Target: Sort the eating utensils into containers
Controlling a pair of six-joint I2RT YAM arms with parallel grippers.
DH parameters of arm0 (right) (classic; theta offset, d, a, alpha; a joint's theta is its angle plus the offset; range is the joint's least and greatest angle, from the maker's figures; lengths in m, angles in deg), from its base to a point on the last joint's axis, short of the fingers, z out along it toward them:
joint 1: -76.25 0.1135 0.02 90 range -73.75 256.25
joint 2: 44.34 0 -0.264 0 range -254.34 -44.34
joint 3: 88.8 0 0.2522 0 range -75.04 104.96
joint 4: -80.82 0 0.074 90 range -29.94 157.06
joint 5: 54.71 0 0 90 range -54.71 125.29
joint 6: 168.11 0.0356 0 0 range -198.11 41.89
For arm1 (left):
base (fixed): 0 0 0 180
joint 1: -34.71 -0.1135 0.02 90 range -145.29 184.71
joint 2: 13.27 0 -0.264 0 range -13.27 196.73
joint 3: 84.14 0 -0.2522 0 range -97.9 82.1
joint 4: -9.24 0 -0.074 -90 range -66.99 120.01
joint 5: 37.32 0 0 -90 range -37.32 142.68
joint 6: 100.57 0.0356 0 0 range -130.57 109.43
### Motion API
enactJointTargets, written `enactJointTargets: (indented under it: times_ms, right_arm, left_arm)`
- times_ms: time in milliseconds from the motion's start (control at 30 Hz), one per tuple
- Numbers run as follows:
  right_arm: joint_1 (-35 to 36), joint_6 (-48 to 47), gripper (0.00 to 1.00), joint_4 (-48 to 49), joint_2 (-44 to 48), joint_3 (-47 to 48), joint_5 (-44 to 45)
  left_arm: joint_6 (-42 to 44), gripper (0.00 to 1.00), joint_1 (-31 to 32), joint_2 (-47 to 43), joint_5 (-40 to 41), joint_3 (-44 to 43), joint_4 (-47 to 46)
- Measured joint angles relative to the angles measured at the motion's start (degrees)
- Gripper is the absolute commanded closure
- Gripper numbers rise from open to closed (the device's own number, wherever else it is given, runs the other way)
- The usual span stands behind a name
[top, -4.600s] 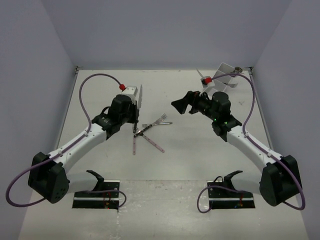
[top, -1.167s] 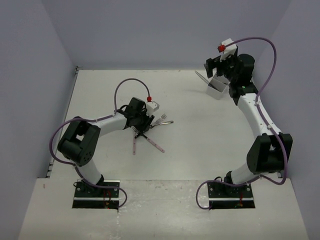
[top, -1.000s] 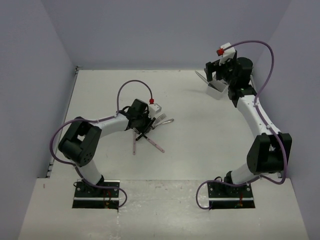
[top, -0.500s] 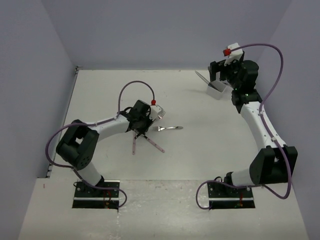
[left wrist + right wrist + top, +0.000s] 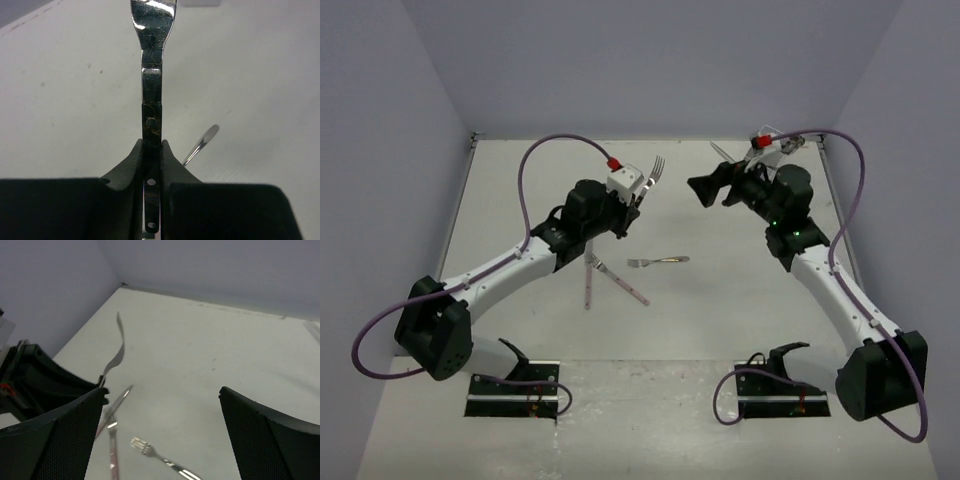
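The left pincer (image 5: 638,197) is clenched on a fork (image 5: 655,168). It grips the dark handle, and the shaft and tines stick straight out past the fingertips, lifted clear of the counter (image 5: 720,310) over its far middle. In the left wrist view the handle (image 5: 151,100) sits squarely in the narrow slot between the two fingers (image 5: 131,160).

The right pincer (image 5: 705,190) hangs released with nothing in it, its jaws spread wide. It is near the raised tines and faces them from the right.

A second fork (image 5: 658,261) lies flat mid-counter, below and between the two pincers. Just left of it, two pink-handled utensils (image 5: 588,285) lie crossed under the left arm.

At the far right corner the white bin (image 5: 778,134) is mostly hidden behind the right arm, and a utensil (image 5: 719,151) pokes out toward the left.
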Motion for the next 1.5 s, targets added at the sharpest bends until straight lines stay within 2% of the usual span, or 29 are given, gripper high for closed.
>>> enactJointTargets:
  times_ms: [167, 267, 333, 400, 433, 467, 500, 600, 633, 667, 700, 833, 967, 1067, 1233, 1367, 1500]
  right_arm:
    - [10.56, 11.41, 0.03, 6.08, -0.96, -5.73, 1.09]
    - [13.42, 15.89, 0.05, 9.11, -1.97, -6.86, 3.91]
    - [14.49, 17.94, 0.14, 11.04, -2.69, -6.86, 5.77]
    - [15.41, 19.54, 0.29, 12.46, -3.32, -6.86, 7.17]
    - [15.87, 20.13, 0.45, 12.94, -3.58, -6.86, 7.85]
    - [16.50, 20.65, 0.52, 13.20, -3.82, -6.86, 8.44]
    - [17.09, 21.09, 0.67, 13.29, -4.00, -6.86, 9.05]
    - [19.54, 21.59, 0.88, 15.02, -4.09, -6.69, 10.71]
    - [20.06, 21.42, 1.00, 15.39, -4.07, -6.69, 11.34]
    - [20.22, 20.94, 1.00, 15.54, -4.07, -6.69, 11.78]
    - [20.33, 20.63, 1.00, 15.50, -4.07, -6.67, 12.26]
    - [20.04, 15.23, 1.00, 11.98, -4.20, -4.39, 17.31]
    - [16.81, 2.91, 1.00, 8.52, -5.35, 0.26, 21.31]
    - [7.56, -7.04, 1.00, 7.21, -8.90, 5.90, 21.44]
    - [-7.58, -17.97, 1.00, 6.58, -19.54, 14.93, 18.88]
    - [-14.23, -22.29, 1.00, 4.61, -28.20, 22.29, 16.70]
    - [-17.14, -24.09, 1.00, 4.33, -33.99, 27.32, 15.19]
  left_arm:
    - [-3.63, 1.00, 5.31, 0.00, -1.81, -0.37, -8.50]
    - [-4.50, 1.00, 8.15, -0.11, -2.23, -1.16, -11.06]
    - [-4.63, 1.00, 8.72, -0.52, -2.05, -1.25, -12.22]
    - [-4.81, 1.00, 9.01, -1.16, -1.14, -1.25, -12.81]
    - [-4.87, 1.00, 9.20, -1.46, -0.57, -1.25, -13.00]
    - [-4.98, 1.00, 9.27, -1.79, 0.26, -1.25, -13.31]
    - [-5.01, 1.00, 9.38, -2.14, 1.25, -1.25, -13.53]
    - [-5.44, 0.99, 9.66, -2.32, 2.82, -1.25, -13.29]
    - [-5.60, 0.89, 9.75, -2.36, 3.08, -1.25, -13.25]
    - [-5.62, 0.37, 9.75, -2.36, 3.26, -1.25, -13.42]
    - [-5.29, 0.00, 9.75, -2.36, 3.43, -1.25, -13.49]
    - [-6.12, 0.00, 9.75, -2.56, 3.82, -1.25, -13.66]
    - [-6.82, 0.00, 10.01, -4.31, 8.70, -1.25, -12.11]
    - [-8.85, 0.00, 9.38, -5.81, 15.39, -0.83, -9.75]
    - [-14.73, 0.00, 2.86, -6.69, 18.78, 3.89, -4.11]
    - [-18.58, 0.00, -1.66, -6.67, 19.91, 8.41, 1.22]
    - [-20.31, 0.00, -2.45, -6.56, 19.87, 9.09, 2.91]
